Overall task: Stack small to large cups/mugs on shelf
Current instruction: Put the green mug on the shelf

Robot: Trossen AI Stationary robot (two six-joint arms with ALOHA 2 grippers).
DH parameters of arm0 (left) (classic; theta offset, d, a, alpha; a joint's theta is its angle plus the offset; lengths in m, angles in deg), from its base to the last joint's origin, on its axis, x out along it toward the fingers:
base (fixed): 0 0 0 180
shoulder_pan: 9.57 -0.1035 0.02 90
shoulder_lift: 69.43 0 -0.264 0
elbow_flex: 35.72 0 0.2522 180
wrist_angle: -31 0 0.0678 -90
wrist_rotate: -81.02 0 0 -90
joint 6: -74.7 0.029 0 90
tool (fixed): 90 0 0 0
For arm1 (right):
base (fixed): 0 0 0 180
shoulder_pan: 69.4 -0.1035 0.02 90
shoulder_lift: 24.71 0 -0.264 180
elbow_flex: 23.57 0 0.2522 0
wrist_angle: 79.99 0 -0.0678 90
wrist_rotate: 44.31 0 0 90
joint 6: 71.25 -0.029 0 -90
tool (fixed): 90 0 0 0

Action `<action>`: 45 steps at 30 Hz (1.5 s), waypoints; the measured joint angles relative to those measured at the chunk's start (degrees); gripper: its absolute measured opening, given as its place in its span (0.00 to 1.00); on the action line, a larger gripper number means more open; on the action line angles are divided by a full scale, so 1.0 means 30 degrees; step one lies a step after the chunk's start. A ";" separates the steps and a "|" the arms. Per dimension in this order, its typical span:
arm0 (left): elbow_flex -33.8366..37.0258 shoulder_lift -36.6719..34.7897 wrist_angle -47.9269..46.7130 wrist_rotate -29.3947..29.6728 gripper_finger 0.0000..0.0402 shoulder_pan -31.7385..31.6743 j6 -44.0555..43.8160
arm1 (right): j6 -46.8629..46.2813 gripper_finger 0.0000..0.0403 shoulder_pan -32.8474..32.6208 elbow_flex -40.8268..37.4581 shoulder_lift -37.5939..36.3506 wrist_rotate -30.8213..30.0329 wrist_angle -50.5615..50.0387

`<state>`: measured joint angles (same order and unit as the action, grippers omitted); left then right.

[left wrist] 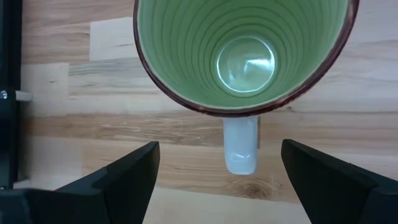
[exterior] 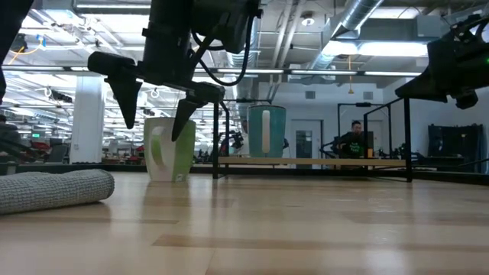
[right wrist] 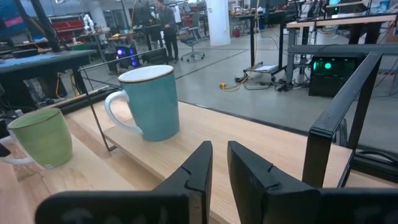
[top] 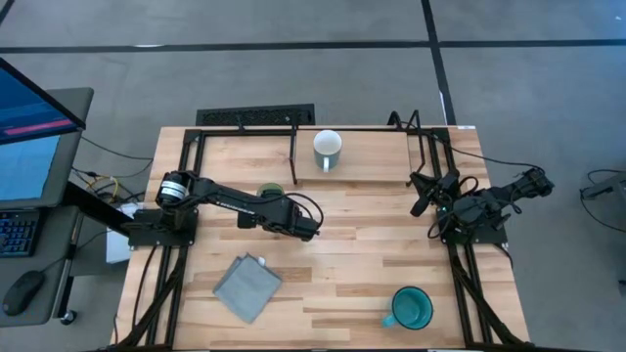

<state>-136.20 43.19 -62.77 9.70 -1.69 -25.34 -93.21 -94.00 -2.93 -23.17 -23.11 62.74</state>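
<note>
High view sets out the job: the shelf (top: 372, 147) runs along the table's far edge, and a pale blue mug (top: 328, 149) with a white inside stands upright on it near the left end. The teal mug (top: 411, 308) sits by the near right corner, well apart from both arms. The light green mug (left wrist: 242, 50) stands on the tabletop left of centre, just in front of the shelf, its handle (left wrist: 240, 146) pointing toward the wrist camera.

The left gripper (exterior: 153, 126) hangs over this green mug, fingers spread wide and touching nothing. The right gripper (right wrist: 214, 168) waits near the right edge, fingers drawn nearly together on nothing.

The step in hand looks like grasping the green mug. To do it well, I would shift so one finger drops inside the rim and the other outside the wall, clear of the handle. Descend straight and close gently, since a glancing touch could tip or slide the mug.
</note>
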 joint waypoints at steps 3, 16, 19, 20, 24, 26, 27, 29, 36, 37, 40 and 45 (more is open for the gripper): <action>0.0000 0.0000 -0.0019 -0.0072 0.82 0.0000 -0.0088 | 0.0000 0.18 0.0007 0.0000 0.0000 0.0000 0.0000; 0.0000 0.0000 -0.0014 -0.0073 0.82 0.0000 0.0258 | -0.0001 0.18 0.0006 0.0000 0.0000 0.0000 0.0000; 0.0000 0.0000 -0.0028 -0.0139 0.81 0.0000 0.0183 | -0.0004 0.18 0.0006 0.0000 0.0000 0.0000 0.0000; 0.0000 0.0000 -0.0028 -0.0139 0.81 0.0000 0.0195 | 0.0000 0.18 0.0007 0.0000 0.0000 0.0005 0.0000; 0.0007 0.0000 -0.0036 -0.0066 0.76 -0.0049 -0.0146 | 0.0000 0.18 0.0007 0.0000 -0.0006 0.0006 0.0000; 0.0007 0.0000 -0.0031 0.0014 0.72 -0.0118 -0.0567 | -0.0003 0.18 0.0005 0.0000 0.0000 0.0003 0.0000; 0.0006 0.0000 -0.0033 0.0014 0.69 -0.0162 -0.0607 | 0.0000 0.18 0.0004 0.0000 0.0000 0.0000 0.0004; 0.0007 0.0000 0.0001 0.0021 0.65 -0.0271 -0.0561 | 0.0000 0.18 0.0007 0.0000 0.0000 0.0000 0.0005; 0.0007 0.0000 0.0144 0.0407 0.57 -0.0529 -0.0882 | -0.0005 0.18 0.0005 0.0000 0.0000 0.0000 0.0005; 0.0007 0.0000 0.0144 0.0407 0.56 -0.0579 -0.0876 | 0.0000 0.18 0.0002 0.0000 0.0000 0.0000 0.0000; 0.0007 0.0000 0.0140 0.0348 0.56 -0.0627 -0.0651 | -0.0001 0.18 0.0007 0.0000 0.0000 0.0000 0.0003; 0.0549 -0.0044 0.1112 0.0145 0.56 -0.0627 -0.0827 | 0.0000 0.18 0.0001 0.0000 -0.0006 0.0006 0.0000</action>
<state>-134.56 43.06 -59.43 10.14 -3.57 -27.82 -93.21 -93.99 -2.93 -23.19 -23.09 62.74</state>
